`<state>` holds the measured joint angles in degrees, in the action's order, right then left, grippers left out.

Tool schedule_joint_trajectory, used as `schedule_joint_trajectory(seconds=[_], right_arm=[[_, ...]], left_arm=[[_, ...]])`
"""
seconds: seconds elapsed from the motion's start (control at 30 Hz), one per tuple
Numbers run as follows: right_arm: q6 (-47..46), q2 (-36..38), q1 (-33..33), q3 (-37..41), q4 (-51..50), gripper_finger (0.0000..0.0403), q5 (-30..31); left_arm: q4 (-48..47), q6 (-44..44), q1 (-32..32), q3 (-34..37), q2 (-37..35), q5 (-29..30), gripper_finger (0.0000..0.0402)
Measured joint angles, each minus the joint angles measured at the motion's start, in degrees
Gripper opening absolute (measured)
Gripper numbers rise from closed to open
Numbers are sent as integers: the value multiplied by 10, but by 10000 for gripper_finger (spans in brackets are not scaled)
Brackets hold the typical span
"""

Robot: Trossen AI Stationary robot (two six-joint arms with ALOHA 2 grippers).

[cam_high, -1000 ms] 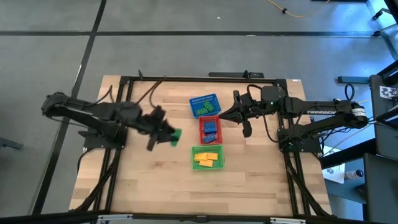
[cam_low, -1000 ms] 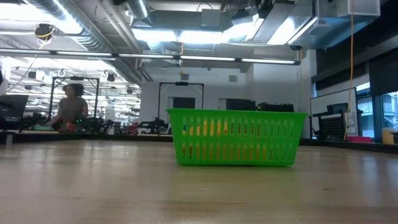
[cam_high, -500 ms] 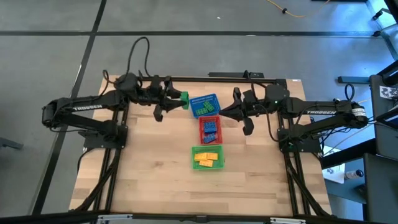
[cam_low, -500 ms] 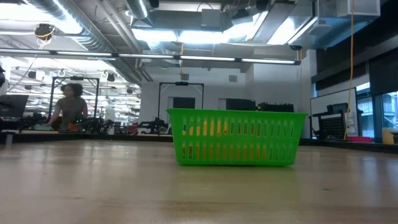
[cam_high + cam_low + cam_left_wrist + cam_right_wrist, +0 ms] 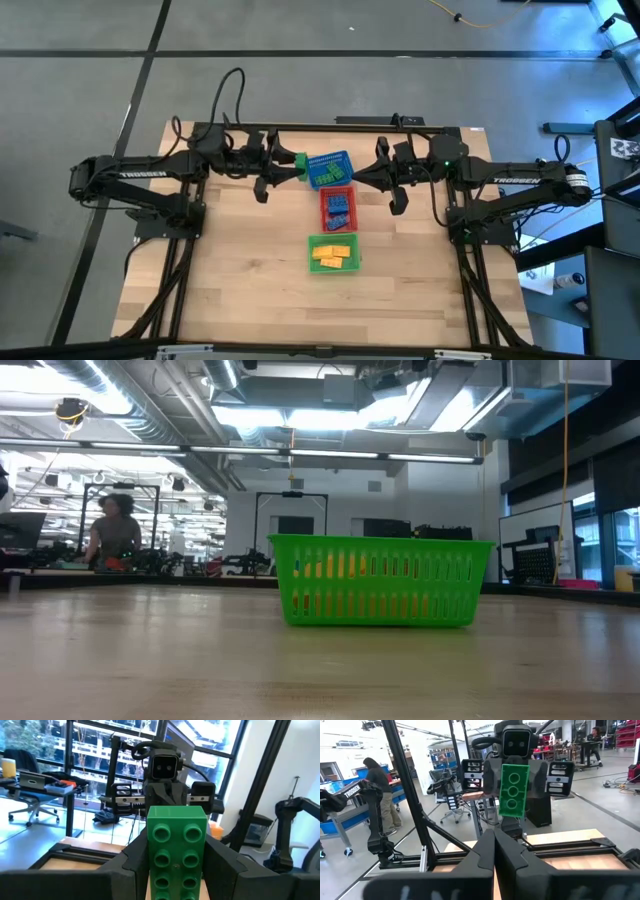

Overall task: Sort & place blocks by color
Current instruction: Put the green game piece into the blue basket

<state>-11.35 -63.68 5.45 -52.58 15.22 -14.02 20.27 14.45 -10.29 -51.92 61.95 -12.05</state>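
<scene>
My left gripper point(image 5: 292, 163) reaches from the table's left toward the blue basket point(image 5: 328, 169) and is shut on a green brick point(image 5: 299, 162). The left wrist view shows the brick point(image 5: 176, 851) close up, and the right wrist view shows it point(image 5: 513, 790) farther off. My right gripper point(image 5: 362, 182) hovers shut just right of the blue and red baskets, with its fingers point(image 5: 495, 855) together. The blue basket holds green bricks. The red basket point(image 5: 338, 207) holds blue bricks, and the green basket point(image 5: 333, 252) holds yellow ones. My left gripper pinches the green brick by its two long sides point(image 5: 150, 860) between both fingers. The studded face is turned toward the wrist, and the brick's free end sticks out past the fingertips. The fingers come level from the table's left. The brick is lifted clear, beside the blue basket's left rim.
The three baskets stand in a row down the table's middle. In the low view the green basket point(image 5: 380, 580) is nearest, with yellow showing through its mesh. Bare wood lies to the left, right and near side. People show in the room beyond the table.
My left gripper has carried the green brick from the table's middle left toward the far edge and to the right, up to the blue basket's left rim, staying shut on it. Most of that travel came first, then a small shift right. My right arm rose slightly.
</scene>
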Motion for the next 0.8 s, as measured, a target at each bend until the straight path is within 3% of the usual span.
schedule_joint_trajectory(seconds=[0.23,0.43,0.57,0.8], right_arm=[[0,0,0,0,0,0,0],[1,0,0,0,0,0,0],[0,0,0,0,2,0,0],[-1,0,0,0,3,0,0]], left_arm=[[-1,7,0,0,0,5,130],[-19,63,-3,-2,27,14,130],[-125,74,-28,-43,84,19,130],[-289,3,-111,-142,221,5,130]])
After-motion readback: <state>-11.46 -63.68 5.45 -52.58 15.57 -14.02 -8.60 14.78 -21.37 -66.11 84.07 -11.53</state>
